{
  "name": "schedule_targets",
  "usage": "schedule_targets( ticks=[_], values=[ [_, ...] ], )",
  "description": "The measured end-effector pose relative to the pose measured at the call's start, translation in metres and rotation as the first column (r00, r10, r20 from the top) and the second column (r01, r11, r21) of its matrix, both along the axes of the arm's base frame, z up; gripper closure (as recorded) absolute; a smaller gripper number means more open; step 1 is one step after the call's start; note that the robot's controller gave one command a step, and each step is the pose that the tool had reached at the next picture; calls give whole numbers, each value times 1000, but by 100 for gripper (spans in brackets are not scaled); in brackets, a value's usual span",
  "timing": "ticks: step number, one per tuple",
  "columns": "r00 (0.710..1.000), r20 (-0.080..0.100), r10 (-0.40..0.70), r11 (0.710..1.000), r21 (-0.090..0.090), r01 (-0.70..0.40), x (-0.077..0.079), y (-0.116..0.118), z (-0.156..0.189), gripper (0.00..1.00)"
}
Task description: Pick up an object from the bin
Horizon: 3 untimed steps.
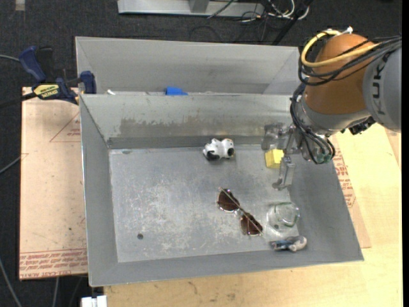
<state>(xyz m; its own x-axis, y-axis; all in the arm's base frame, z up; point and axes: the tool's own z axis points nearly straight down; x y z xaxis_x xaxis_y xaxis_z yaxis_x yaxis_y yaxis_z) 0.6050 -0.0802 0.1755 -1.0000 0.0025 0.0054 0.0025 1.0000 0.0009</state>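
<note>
The gripper (280, 181) is hanging near the right side of the bin (160, 203), just beside the little yellow block (273, 158), and I am not seeing if it is open or closed, so it could be knocking the block away.

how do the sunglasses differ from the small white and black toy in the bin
The sunglasses are flat, long and brown-lensed; the toy is rounded, compact, white with black patches. The sunglasses lie slantwise near the bin's front; the toy sits by the back wall. Both rest loose on the bin floor, clear of the claw.
</note>
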Motion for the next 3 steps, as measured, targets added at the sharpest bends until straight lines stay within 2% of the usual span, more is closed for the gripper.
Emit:
schedule_targets(
  ticks=[1, 2, 3],
  values=[
    [1000, 8, 2, 1000, -1, -2, 2, 0, 5, 0],
    [999, 11, 50, 999, -1, -50, -60, 50, -59, 0],
    [988, 0, 155, 988, 1, -155, -69, 81, -66, 0]
  ],
)
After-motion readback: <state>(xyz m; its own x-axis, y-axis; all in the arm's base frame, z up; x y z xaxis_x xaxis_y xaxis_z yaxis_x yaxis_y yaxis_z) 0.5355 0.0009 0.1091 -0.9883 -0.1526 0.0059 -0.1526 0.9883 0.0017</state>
